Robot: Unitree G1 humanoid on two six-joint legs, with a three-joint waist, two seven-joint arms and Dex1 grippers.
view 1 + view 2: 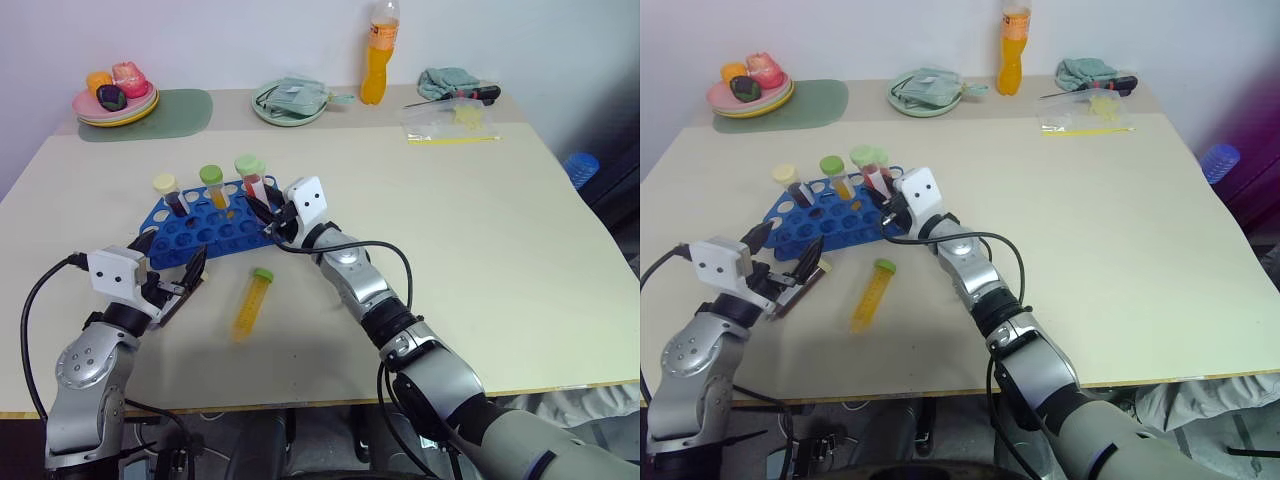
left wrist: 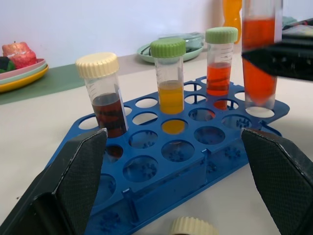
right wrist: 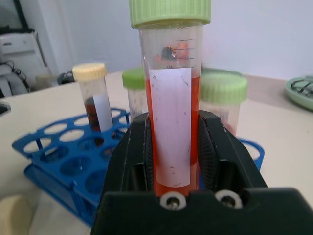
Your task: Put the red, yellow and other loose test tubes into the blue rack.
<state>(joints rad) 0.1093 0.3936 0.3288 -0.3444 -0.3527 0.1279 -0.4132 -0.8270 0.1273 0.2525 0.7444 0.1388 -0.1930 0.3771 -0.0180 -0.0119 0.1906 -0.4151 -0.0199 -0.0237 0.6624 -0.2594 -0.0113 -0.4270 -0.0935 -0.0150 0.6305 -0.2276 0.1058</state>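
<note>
Test tubes are spread betw. the blue rack [image 1: 205, 232] and the bare table [image 1: 480, 260]. Rack is seen left of table centre, at abt 10 o'clock from the middle of the top, set at a slant. Three tubes are stood upright in its far row: a dark purple-brown tube w/ cream cap [image 1: 169, 194], a yellow tube w/ green cap [image 1: 214, 186] and an orange-red tube w/ green cap [image 2: 219, 61]. A fourth, the red tube w/ green cap and white label [image 3: 170, 115], is held upright over the rack's right end by the right gripper [image 3: 174, 164], whose black fingers are clamped tight on the tube's lower half, one each side of the label. A second yellow tube w/ green cap [image 1: 251, 302] is left lying loose on the table at abt 5 o'clock from the rack, cap end toward the rack. Left gripper [image 1: 170, 278] is held just at the rack's near-left corner, fingers spread wide, nothing betw. them. In the left wrist view a cream cap [image 2: 194, 226] is glimpsed close below the rack edge; what it belongs to can't be told. Along the far edge, at 12 o'clock, an orange drink bottle [image 1: 378, 55] is stood; plates w/ toy food [image 1: 115, 95] are seen at 10–11 o'clock.
</note>
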